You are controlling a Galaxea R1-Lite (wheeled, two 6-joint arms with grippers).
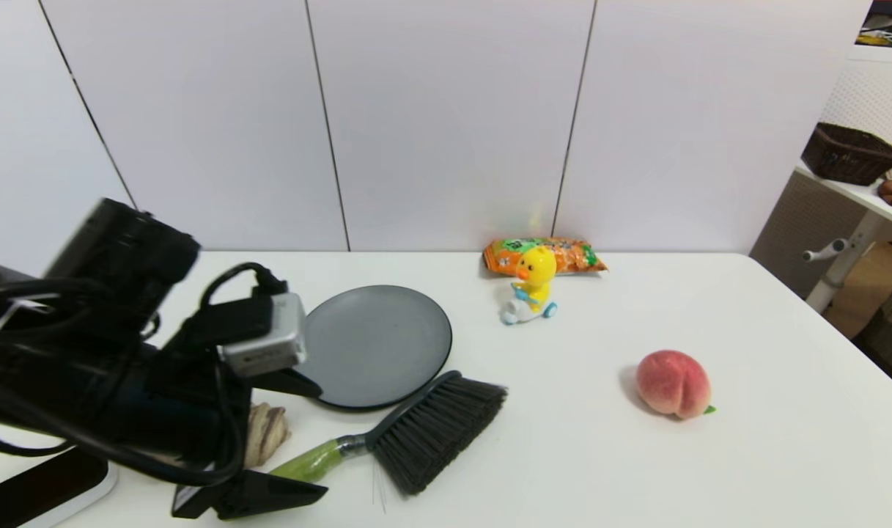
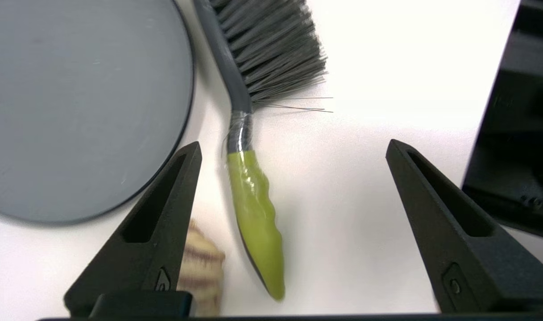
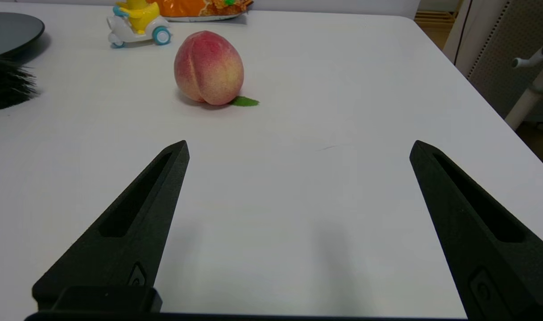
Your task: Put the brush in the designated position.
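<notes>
On the white table [image 1: 709, 469] before me lie a dark plate [image 1: 376, 345], the brush [image 1: 409, 436] just beside it, a striped bread roll, a duck toy [image 1: 531, 293], a snack bag [image 1: 574, 257] and a peach [image 1: 673, 383].

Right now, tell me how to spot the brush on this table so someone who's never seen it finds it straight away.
Start at the round dark grey plate on the table's left half; the brush lies just in front of it, bristles fanning toward the table's middle. The open left gripper hovers over its handle. Unlike the striped bread roll beside it, it has long black bristles and a slim lime-green handle.
</notes>
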